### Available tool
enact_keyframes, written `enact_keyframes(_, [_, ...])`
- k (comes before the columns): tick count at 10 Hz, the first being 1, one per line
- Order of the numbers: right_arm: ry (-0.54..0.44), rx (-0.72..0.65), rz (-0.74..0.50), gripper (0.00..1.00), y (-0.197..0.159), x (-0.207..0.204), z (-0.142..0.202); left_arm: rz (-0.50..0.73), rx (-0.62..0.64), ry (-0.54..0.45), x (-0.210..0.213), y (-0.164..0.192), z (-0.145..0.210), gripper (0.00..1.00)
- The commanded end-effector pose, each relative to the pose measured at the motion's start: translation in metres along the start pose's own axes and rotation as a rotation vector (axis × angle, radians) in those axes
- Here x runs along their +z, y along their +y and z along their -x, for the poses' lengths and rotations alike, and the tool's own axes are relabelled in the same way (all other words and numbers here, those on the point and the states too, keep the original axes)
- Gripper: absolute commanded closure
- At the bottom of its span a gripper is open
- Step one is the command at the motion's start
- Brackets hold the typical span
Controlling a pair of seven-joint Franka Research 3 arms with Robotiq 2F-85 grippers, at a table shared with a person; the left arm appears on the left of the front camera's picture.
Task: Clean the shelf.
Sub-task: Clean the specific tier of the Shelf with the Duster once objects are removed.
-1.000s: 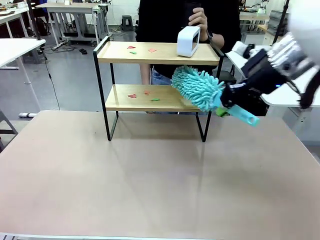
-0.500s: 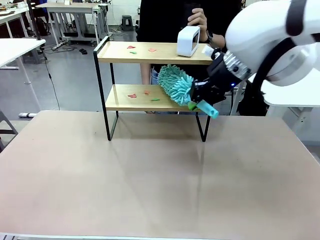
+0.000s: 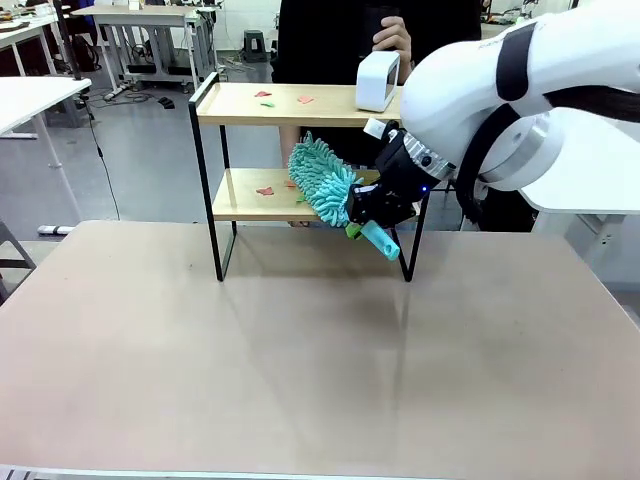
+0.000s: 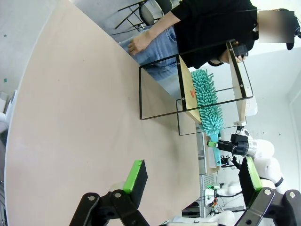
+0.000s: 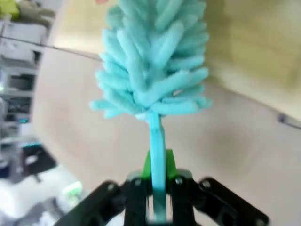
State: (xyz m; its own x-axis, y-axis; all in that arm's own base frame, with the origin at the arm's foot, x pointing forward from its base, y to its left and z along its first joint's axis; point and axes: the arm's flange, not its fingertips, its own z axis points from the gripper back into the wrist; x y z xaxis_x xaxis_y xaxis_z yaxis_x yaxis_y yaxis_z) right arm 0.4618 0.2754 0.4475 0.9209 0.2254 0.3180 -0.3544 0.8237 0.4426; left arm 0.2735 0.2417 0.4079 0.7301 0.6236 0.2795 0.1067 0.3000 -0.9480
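Right gripper (image 5: 157, 175) first: jaws pinched tight on the thin handle of 1 teal fluffy duster (image 5: 150, 61), with the handle running straight up between the 2 green pads. From the front, that gripper (image 3: 366, 221) sits just off the shelf's right front leg, and the handle's end pokes down out of it toward the counter.

The duster (image 3: 320, 183) head reaches in between the shelf's 2 boards, over the right half of the lower one. The left wrist camera shows the duster (image 4: 207, 104) lying right along that lower board. It looks like the fibres touch the wood, but I can't swear to it.

Left gripper (image 4: 194, 175): jaws spread wide with nothing between them, hanging over bare counter well apart from the shelf.

The shelf (image 3: 204, 150) itself stands on the far part of the beige counter (image 3: 300, 360), 2 light wooden boards in a thin black frame. I count 3 small paper scraps (image 3: 264, 97) on the top board toward its left half, 2 reddish and 1 green. On the lower board 1 red scrap (image 3: 264, 190) sits clear of the duster, toward the shelf's left end; anything more there is too close to the fibres for me to call.

1 white box (image 3: 378, 82) stands on the top board at the shelf's right end, with a person's hand (image 3: 395, 40) at its top. The person stands right behind the shelf.
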Motion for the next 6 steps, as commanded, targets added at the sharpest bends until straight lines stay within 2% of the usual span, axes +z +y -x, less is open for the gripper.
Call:
enact_keyframes(1, [0.008, 0.059, -0.048, 0.89, 0.003, 0.001, -0.006, 0.015, 0.000, -0.003, -0.001, -0.003, 0.000, 0.00])
enact_keyframes(6, [0.061, 0.193, -0.118, 0.89, 0.015, -0.004, 0.002, 0.015, 0.000, -0.003, -0.001, -0.003, 0.000, 0.00])
